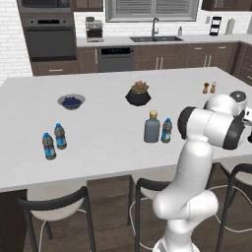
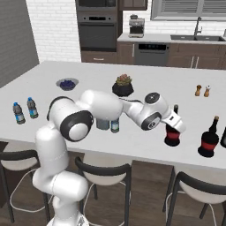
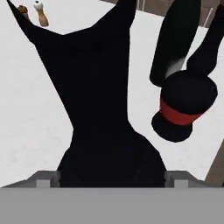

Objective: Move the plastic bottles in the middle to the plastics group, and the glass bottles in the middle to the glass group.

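A big white counter (image 1: pixel 108 147) holds everything. At its left in the left base view stand two small water bottles (image 1: pixel 54 141), with a bowl of berries (image 1: pixel 72 102) above them and a plant pot (image 1: pixel 138 94) in the middle. A grey flask (image 1: pixel 152 127) and a small bottle (image 1: pixel 167 131) stand right of center, two tiny shakers (image 1: pixel 209 88) at the upper right, and dark bottles with red labels (image 2: pixel 208 139) at the right of the right base view.

Two cameras ride behind me, one off my left shoulder and one off my right, both looking forward and down over the white island counter (image 1: pixel 108 147) – they share its plant pot (image 1: pixel 138 96) and berry bowl (image 1: pixel 72 102). My hand camera looks along my pincer (image 2: pixel 173 126), pressed close above a dark round bottle (image 3: pixel 100 113), with another dark bottle (image 3: pixel 183 107) just beside it.
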